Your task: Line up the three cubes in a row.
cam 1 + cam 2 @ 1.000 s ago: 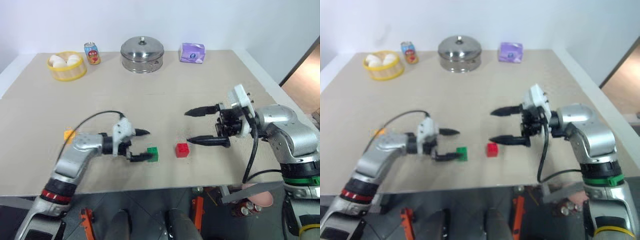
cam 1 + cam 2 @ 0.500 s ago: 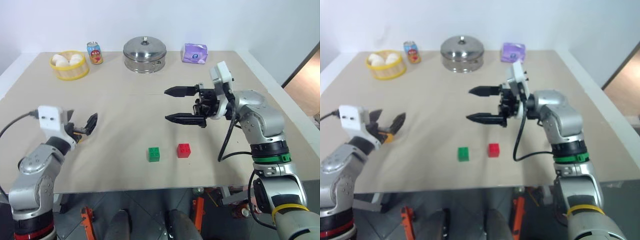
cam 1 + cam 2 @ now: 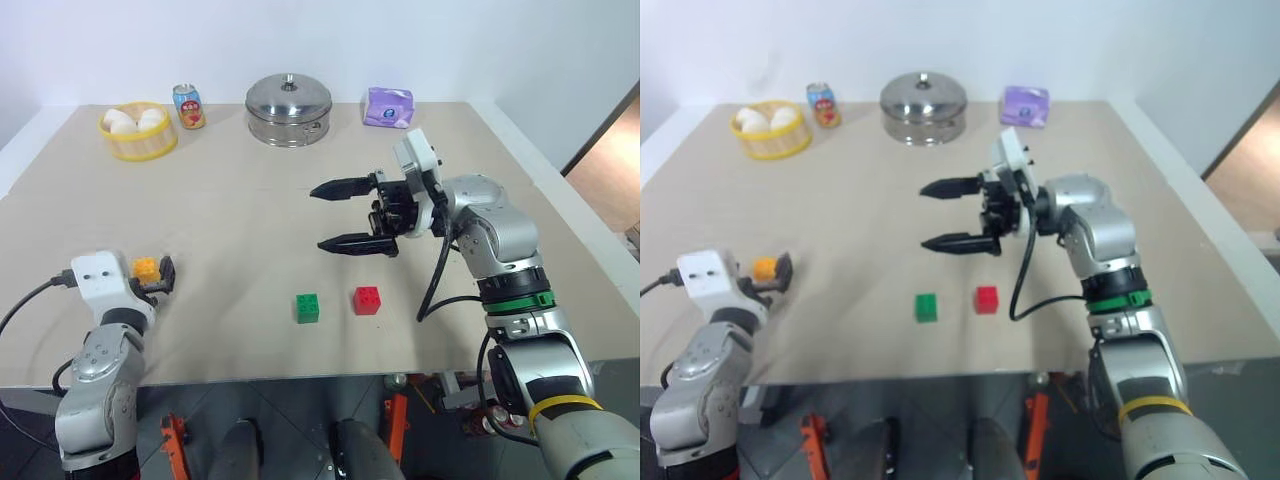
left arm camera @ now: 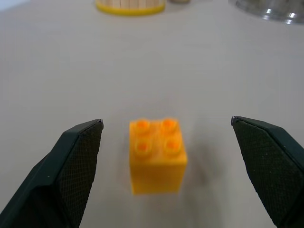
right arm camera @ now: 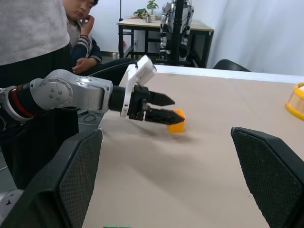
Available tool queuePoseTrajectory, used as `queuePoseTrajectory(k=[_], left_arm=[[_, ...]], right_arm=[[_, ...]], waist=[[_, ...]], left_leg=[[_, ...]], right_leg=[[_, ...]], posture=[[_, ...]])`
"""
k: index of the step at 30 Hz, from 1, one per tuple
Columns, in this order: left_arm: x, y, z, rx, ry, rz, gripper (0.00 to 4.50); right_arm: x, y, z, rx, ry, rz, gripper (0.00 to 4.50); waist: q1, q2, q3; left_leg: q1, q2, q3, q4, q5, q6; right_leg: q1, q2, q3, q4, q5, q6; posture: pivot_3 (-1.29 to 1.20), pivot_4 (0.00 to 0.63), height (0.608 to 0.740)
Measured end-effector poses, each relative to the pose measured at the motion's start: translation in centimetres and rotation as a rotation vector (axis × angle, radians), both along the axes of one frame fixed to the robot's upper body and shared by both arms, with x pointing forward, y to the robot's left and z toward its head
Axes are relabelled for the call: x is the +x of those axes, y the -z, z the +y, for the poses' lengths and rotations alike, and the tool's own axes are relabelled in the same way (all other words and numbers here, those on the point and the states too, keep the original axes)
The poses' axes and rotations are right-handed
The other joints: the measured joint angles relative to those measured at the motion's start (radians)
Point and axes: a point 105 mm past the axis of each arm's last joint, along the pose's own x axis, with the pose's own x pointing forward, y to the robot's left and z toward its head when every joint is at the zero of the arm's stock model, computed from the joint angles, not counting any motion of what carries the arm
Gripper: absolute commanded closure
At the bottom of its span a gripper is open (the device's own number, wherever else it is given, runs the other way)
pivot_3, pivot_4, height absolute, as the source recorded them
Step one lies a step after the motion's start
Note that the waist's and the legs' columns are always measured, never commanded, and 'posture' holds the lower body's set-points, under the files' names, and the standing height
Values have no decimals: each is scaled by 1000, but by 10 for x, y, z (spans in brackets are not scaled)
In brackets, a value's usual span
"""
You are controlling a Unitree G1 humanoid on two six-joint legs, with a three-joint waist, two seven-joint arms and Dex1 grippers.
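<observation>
The orange-yellow cube [image 4: 157, 155] sits on the table at the near left, studs up. My left gripper [image 3: 155, 275] is open, and the cube lies between its two fingers with a gap on each side. The right wrist view shows the same cube [image 5: 176, 122] at the left gripper's [image 5: 168, 110] tips. The green cube [image 3: 308, 308] and the red cube [image 3: 367, 300] stand side by side near the front edge, a small gap between them. My right gripper [image 3: 318, 218] hangs open above the table's middle, pointing left, behind and above those two cubes, with nothing in it.
Along the table's far edge stand a yellow basket [image 3: 138, 143] of eggs, a drink can [image 3: 187, 106], a lidded steel pot [image 3: 288, 97] and a purple packet [image 3: 388, 106]. A seated person [image 5: 83, 28] and another standing show beyond the table's left side.
My left arm swung away from the green cube to the left and turned to face the orange-yellow cube. My right gripper moved left over the table's middle. Both stayed open.
</observation>
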Motion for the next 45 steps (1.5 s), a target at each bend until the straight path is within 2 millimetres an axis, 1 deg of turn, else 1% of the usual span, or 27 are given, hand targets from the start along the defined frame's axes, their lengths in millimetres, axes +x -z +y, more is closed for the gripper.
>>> queuePoseTrajectory(k=[3,5,6,8,9,10,11,13,14,19,22,24,26,27,28,31,34,36,39,45], left_arm=[[3,12,3,-2,-5,45,41],[4,16,4,0,-10,61,41],[5,17,5,1,-10,63,551],[8,14,5,5,-10,57,1104],[9,13,5,6,-9,53,1526],[10,12,5,9,-10,47,1814],[11,12,5,10,-10,42,2218],[11,13,5,10,-11,46,2790],[11,13,5,11,-11,44,3172],[12,12,5,24,-4,40,3170],[18,4,-2,27,116,12,3170],[19,-11,-33,99,448,-20,3170],[14,-20,-53,134,626,-48,3170],[7,-23,-69,146,776,-54,3170],[-2,-23,-79,158,927,-41,3170],[-18,-22,-86,232,1178,19,3170],[-23,-20,-90,272,1337,43,3170],[-23,-16,-93,294,1441,68,3170],[-20,-11,-96,329,1535,87,3170],[-13,0,-95,369,1624,137,3170]], right_arm=[[0,0,0,-2,-5,0,0],[0,0,0,-3,-5,0,0],[0,0,0,-3,-5,0,0],[0,0,0,-3,-4,0,0],[0,0,0,-3,-3,0,0],[0,0,0,-3,-2,1,0],[0,0,0,-4,2,3,0],[0,0,-1,-5,8,4,0],[0,-1,-1,-5,11,2,0],[0,-1,-1,-8,17,-2,0],[-3,-2,-6,-19,26,-4,0],[-10,1,-15,-40,28,12,0],[-13,3,-21,-47,38,24,0],[-16,5,-26,-56,48,33,0],[-20,8,-32,-74,57,43,0],[-25,15,-41,-91,91,65,0],[-25,17,-47,-82,138,75,0],[-28,19,-49,-88,168,67,0],[-31,20,-57,-80,218,69,0],[-42,24,-65,-90,268,86,0]], waist=[[-1,0,0],[-1,0,0],[-1,0,0],[-1,0,0],[-1,0,0],[-1,0,0],[-1,0,0],[-1,0,0],[-1,0,0],[-1,0,0],[1,0,0],[3,-1,0],[1,-1,0],[0,-1,0],[0,-1,0],[-2,-1,0],[-1,0,0],[-1,0,0],[1,0,0],[0,0,0]], left_leg=[[0,0,0,0,0,0],[0,0,0,0,0,0],[0,0,0,0,0,0],[0,0,0,0,0,0],[0,0,0,0,0,0],[0,0,0,0,0,0],[0,0,0,0,0,0],[0,0,0,-1,0,0],[0,0,0,-1,0,0],[0,0,0,-1,0,0],[-1,0,0,-1,0,0],[-2,0,0,-1,-1,-1],[-1,0,2,-2,-1,-2],[-1,0,3,-2,-1,-2],[-1,0,3,-2,-2,-3],[0,2,3,-5,-2,-3],[0,2,3,-5,-2,-3],[-1,2,4,-4,-2,-3],[-2,1,4,-3,-2,-3],[-1,2,4,-4,-2,-2]], right_leg=[[0,0,0,0,0,0],[0,0,0,0,0,0],[0,0,0,0,0,0],[0,0,0,0,0,0],[0,0,0,0,0,0],[0,0,0,0,0,0],[0,0,0,0,0,0],[-1,0,0,0,0,0],[-1,0,0,0,0,0],[-1,0,0,0,0,0],[-1,0,0,0,0,0],[-2,-1,-1,-1,-1,-1],[-2,-2,0,-2,-1,-1],[-2,-2,0,-3,-1,-1],[-3,-2,0,-2,-2,-1],[-4,-1,0,-2,-3,-3],[-5,-1,0,-2,-3,-3],[-5,-1,1,-2,-3,-3],[-4,-1,1,-2,-3,-2],[-5,-1,1,-2,-3,-2]], posture=[[0,150,739],[0,150,739],[0,150,739],[0,150,739],[0,150,739],[0,150,739],[0,150,739],[0,150,739],[0,150,739],[0,150,739],[0,150,739],[0,150,739],[0,150,739],[0,150,739],[0,150,739],[0,150,739],[0,150,739],[0,150,739],[0,150,739],[0,150,739]])
